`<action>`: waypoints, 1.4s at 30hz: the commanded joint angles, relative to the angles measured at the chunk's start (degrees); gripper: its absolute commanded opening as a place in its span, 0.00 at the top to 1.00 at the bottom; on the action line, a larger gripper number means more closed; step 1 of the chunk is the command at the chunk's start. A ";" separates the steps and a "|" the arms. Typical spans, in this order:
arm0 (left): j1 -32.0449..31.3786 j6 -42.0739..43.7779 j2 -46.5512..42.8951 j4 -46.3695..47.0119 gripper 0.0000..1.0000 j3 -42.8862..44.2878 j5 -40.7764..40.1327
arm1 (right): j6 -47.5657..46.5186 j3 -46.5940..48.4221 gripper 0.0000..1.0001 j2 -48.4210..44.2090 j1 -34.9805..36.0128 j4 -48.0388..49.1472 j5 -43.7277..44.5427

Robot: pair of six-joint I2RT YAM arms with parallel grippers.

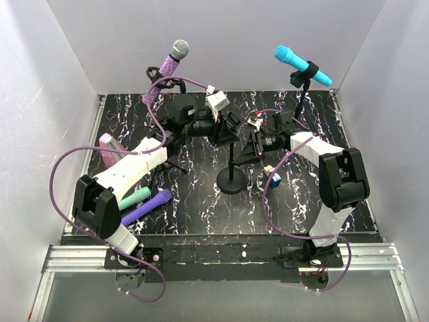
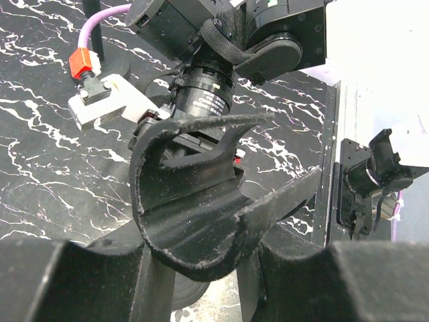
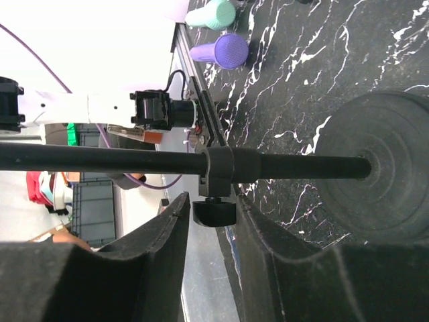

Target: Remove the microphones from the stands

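Observation:
A black stand with a round base rises mid-table. Its empty black clip lies between my left fingers, and my left gripper looks shut on it. My right gripper is at the stand's pole. Its fingers close on the pole's black clamp knob, and the gripper is still closing on it. A glittery purple microphone sits in a stand at the back left. A cyan microphone sits in a stand at the back right.
Loose microphones lie on the left of the table: green and purple, with a pink object near them. A small blue and white block lies by the right arm. White walls close in three sides. Purple cables loop over both arms.

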 commanded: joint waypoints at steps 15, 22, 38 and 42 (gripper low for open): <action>0.47 -10.23 -2.50 0.70 1.00 -3.07 -8.58 | -43.63 -4.96 0.99 -21.25 12.28 -4.58 22.79; 0.47 -12.53 -3.03 0.97 1.00 -4.39 -9.29 | -51.58 -19.55 0.99 -33.29 17.13 18.34 37.73; 0.47 -10.68 -4.96 1.85 1.00 -6.50 -8.14 | -20.11 -10.95 0.20 -24.53 10.10 2.74 25.97; 0.47 -10.95 -4.87 2.20 1.00 -6.76 -8.14 | -15.98 -10.42 0.28 -22.33 10.01 5.63 25.18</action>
